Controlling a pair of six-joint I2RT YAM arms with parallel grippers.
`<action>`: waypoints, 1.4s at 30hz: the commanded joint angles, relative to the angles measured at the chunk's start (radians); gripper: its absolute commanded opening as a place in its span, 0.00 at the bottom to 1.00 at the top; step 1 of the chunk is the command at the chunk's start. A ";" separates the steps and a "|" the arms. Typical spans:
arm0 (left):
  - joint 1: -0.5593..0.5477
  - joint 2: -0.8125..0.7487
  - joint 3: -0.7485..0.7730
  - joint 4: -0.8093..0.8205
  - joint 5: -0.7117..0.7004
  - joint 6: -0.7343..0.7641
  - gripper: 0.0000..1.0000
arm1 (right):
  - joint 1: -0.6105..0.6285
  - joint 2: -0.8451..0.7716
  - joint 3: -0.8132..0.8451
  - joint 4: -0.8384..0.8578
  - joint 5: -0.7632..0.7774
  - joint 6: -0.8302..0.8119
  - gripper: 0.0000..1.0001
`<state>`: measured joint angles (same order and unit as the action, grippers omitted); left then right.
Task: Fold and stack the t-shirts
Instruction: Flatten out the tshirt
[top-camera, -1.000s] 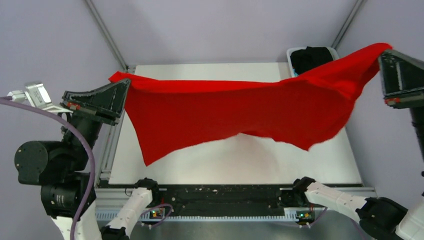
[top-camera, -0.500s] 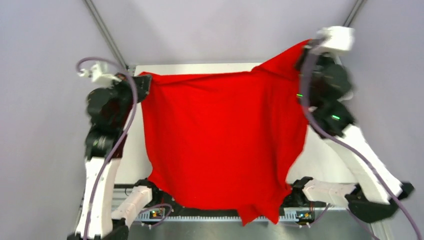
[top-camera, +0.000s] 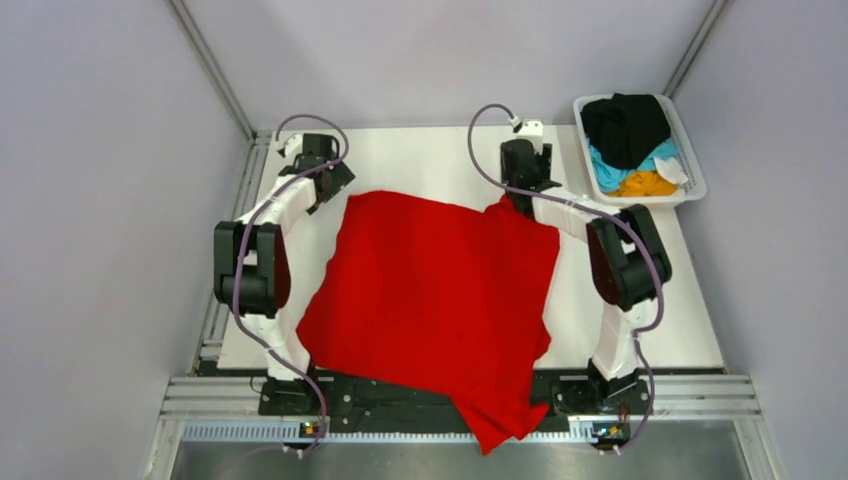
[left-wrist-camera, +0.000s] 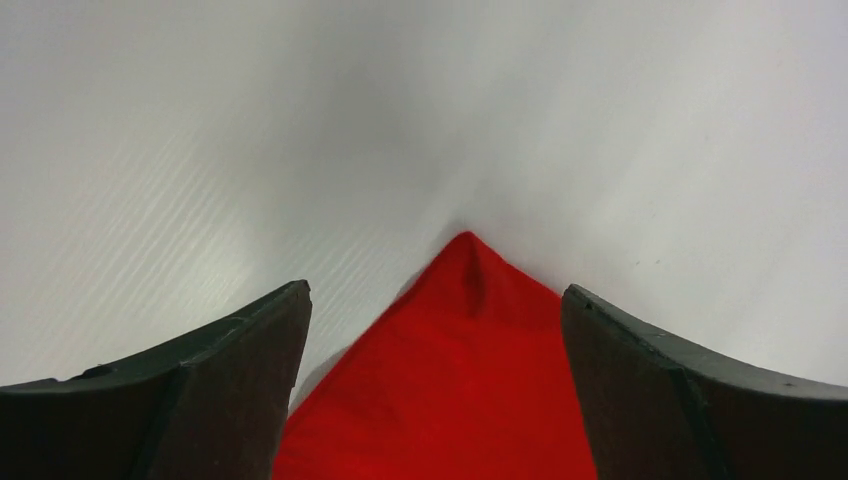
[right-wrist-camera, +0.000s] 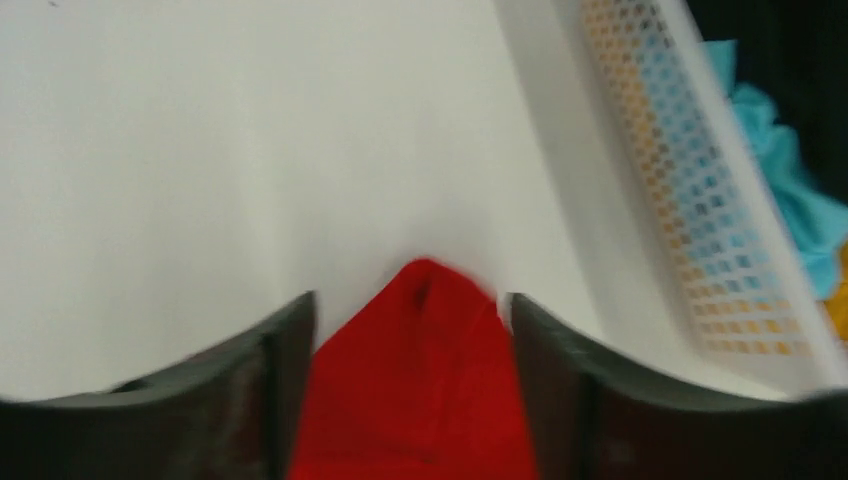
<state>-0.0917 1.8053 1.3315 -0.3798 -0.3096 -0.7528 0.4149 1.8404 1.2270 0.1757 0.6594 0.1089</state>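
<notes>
Position: red t-shirt (top-camera: 440, 290) flat across middle of counter (top-camera: 430, 155), long axis near-to-far, near hem draped over front edge. Far corners: one between parted fingers of left tool (top-camera: 338, 183), other between parted fingers of right tool (top-camera: 520, 197); no clamping by either. Body of shirt back toward arm bases from both tools; equal reach. Likely next: pinch corners, fold toward near edge. White basket (top-camera: 688, 150) far right: black t-shirt (top-camera: 625, 125) on top, light blue (top-camera: 608, 172) and orange-yellow (top-camera: 640, 183) beneath.

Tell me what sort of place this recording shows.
Most likely a lab robot cell, not a home: a white table boxed in by plain grey walls and metal struts, two arms bolted to a rail, and a laundry basket.
</notes>
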 joint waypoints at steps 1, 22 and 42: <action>0.004 -0.008 0.128 -0.057 -0.027 0.016 0.99 | -0.005 0.047 0.184 -0.045 -0.099 0.073 0.89; -0.074 -0.056 -0.284 0.206 0.383 0.058 0.99 | -0.014 0.025 -0.079 -0.098 -0.553 0.370 0.99; -0.052 -0.122 -0.264 0.068 0.179 0.050 0.99 | -0.031 0.357 0.705 -0.359 -0.606 -0.087 0.95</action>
<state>-0.1551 1.7557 1.0592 -0.2413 -0.0463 -0.7116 0.3714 2.3669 1.9625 -0.1040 0.0608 0.2291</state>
